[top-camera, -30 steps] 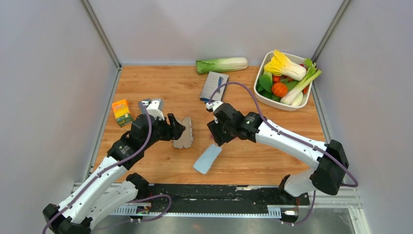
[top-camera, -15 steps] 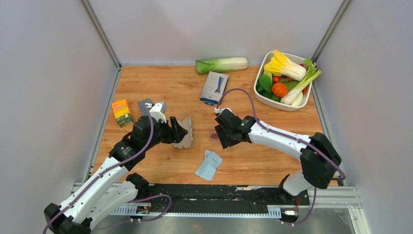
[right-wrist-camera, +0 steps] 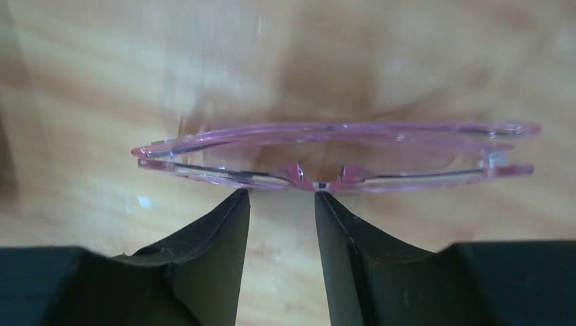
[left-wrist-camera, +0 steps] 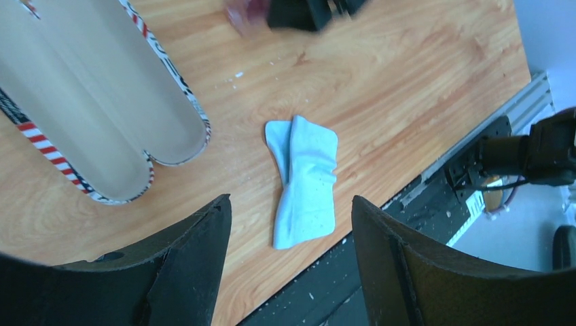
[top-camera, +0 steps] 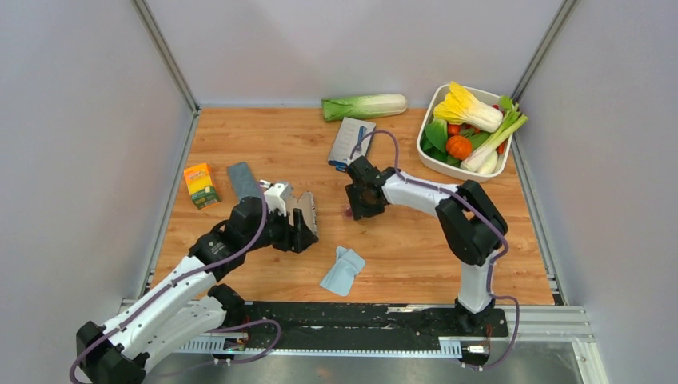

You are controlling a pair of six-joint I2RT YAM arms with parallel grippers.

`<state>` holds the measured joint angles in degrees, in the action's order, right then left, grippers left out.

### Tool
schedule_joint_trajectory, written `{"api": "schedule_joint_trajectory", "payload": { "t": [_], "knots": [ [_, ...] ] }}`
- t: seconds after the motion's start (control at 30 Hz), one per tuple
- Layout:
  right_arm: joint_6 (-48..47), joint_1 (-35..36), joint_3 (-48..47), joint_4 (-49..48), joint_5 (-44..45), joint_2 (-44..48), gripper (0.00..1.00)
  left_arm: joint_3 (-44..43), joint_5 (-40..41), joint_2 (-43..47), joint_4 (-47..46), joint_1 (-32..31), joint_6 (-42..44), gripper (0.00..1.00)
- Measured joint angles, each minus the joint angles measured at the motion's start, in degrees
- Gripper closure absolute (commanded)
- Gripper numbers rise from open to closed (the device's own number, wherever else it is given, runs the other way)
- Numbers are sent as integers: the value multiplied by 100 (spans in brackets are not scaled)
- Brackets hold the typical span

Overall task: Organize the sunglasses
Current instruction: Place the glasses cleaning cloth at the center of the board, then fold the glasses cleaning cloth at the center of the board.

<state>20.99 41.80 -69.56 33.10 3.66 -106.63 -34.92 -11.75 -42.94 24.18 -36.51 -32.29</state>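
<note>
Right claw stands parted just beside the folded pink sunglasses

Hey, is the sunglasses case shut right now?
No, the case lies spread open, both pale inner halves facing up and empty.

Left claw agape, right claw narrowly ajar.
</note>
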Motion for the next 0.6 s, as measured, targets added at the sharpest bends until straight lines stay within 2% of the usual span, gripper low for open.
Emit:
{"api": "schedule_joint_trajectory", "payload": {
  "t": [0.13,0.23,0.37,0.6],
  "knots": [
    [-114,-341,-1036,-26,-35,-734,52,271,0,35,-109,-313,-129,29],
    [-225,-433,-1167,-116,-57,-745,52,605,199,63,-258,-852,-350,31],
    [-424,-271,-483,-251,-234,-61,55,925,566,107,-264,-1508,-588,32],
    [-588,223,645,-280,-831,1215,59,1032,1062,57,-361,-1934,-850,39]
  ]
}}
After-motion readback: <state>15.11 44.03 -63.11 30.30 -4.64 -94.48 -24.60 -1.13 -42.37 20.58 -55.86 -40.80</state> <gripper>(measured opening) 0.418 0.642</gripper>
